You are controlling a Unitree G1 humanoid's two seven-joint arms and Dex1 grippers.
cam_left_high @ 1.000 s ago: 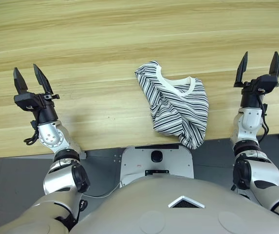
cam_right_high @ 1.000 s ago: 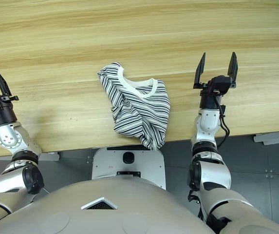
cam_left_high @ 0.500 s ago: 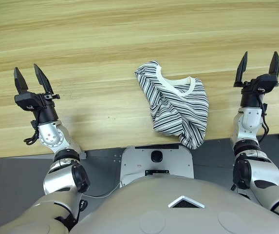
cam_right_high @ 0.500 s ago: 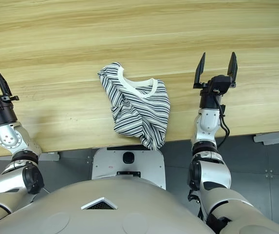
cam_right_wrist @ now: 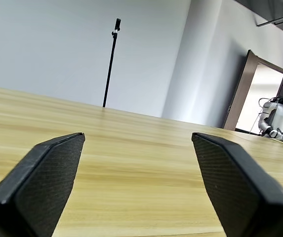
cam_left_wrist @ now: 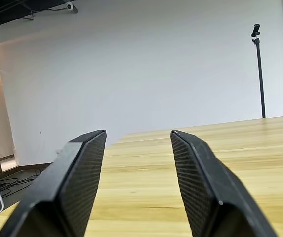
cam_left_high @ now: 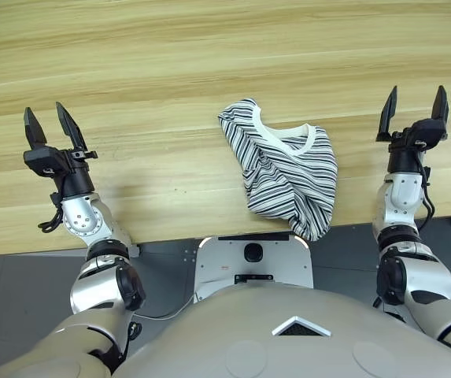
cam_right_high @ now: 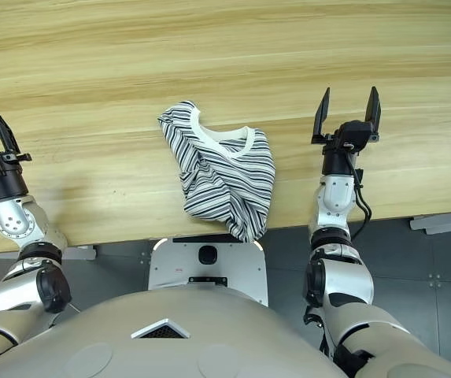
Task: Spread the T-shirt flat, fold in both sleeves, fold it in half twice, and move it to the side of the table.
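Note:
A black-and-white striped T-shirt point(cam_left_high: 285, 172) with a cream collar lies crumpled in a heap at the near edge of the wooden table point(cam_left_high: 209, 63), one corner hanging over the edge. My left gripper point(cam_left_high: 46, 124) stands open well to the left of the shirt, fingers pointing up and away over the table. My right gripper point(cam_left_high: 413, 108) is open too, raised to the right of the shirt with nothing between its fingers. The left wrist view has the black fingertips point(cam_left_wrist: 77, 182) apart over bare wood; the right wrist view has its fingertips point(cam_right_wrist: 37, 182) spread wide.
The table's near edge point(cam_left_high: 170, 240) runs just under the shirt. Wide bare wood stretches beyond and to both sides of the shirt. A thin black stand point(cam_right_wrist: 110, 61) rises past the table's far side.
Both grippers have shifted very slightly; the shirt has not moved.

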